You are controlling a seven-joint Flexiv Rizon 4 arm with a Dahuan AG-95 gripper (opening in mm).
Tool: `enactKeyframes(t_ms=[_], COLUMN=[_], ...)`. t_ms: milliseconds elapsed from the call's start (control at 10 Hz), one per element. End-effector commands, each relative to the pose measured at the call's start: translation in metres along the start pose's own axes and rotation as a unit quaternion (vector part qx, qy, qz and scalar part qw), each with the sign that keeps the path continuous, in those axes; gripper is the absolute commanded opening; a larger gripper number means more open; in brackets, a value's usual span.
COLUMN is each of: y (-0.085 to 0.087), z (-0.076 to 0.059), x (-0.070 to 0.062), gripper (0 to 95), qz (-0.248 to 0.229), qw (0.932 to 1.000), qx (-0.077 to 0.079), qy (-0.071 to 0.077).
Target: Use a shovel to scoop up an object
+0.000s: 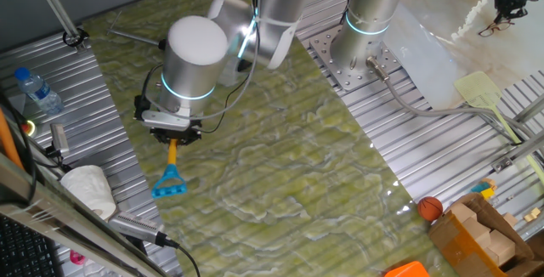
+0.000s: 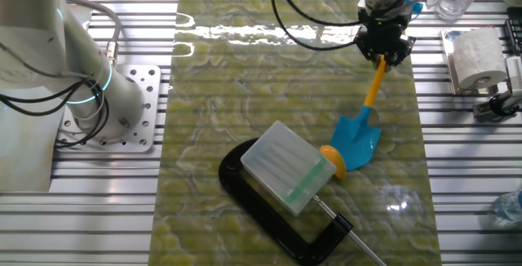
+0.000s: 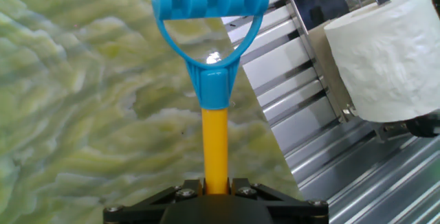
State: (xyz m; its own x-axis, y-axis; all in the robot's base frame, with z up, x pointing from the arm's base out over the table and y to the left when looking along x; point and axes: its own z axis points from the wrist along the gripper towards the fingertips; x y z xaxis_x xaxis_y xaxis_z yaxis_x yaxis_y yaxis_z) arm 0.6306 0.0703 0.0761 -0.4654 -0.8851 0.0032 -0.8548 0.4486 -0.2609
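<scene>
The shovel [image 2: 364, 117] is clamped by its yellow shaft in the closed gripper [image 2: 382, 54]. The blade tip touches the object [image 2: 333, 159] at its 2 o'clock. Risk: the object is wedged against the clear box [image 2: 289, 166] and may be pushed aside instead of scooped.

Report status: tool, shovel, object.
Tool shut on shovel shaft. Blade tip at the object, which sits against clear box on black clamp. Not scooped yet.
</scene>
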Motion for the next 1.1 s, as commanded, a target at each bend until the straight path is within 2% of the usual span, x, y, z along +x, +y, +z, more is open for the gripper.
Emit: enactKeyframes(t_ms=[100,700,900,1100], y=[-0.001,0.001,0.002,0.002], z=[0.0,0.006,0.009,0.011], x=[0.002,0.005,0.005,0.005], gripper=[0.0,0.0,0.0,0.0], qz=[0.004,0.01,0.009,0.009], qw=[1.0,0.9997,0.9993,0.9988], qx=[-0.004,-0.014,-0.018,-0.024], qy=[0.004,0.017,0.032,0.041])
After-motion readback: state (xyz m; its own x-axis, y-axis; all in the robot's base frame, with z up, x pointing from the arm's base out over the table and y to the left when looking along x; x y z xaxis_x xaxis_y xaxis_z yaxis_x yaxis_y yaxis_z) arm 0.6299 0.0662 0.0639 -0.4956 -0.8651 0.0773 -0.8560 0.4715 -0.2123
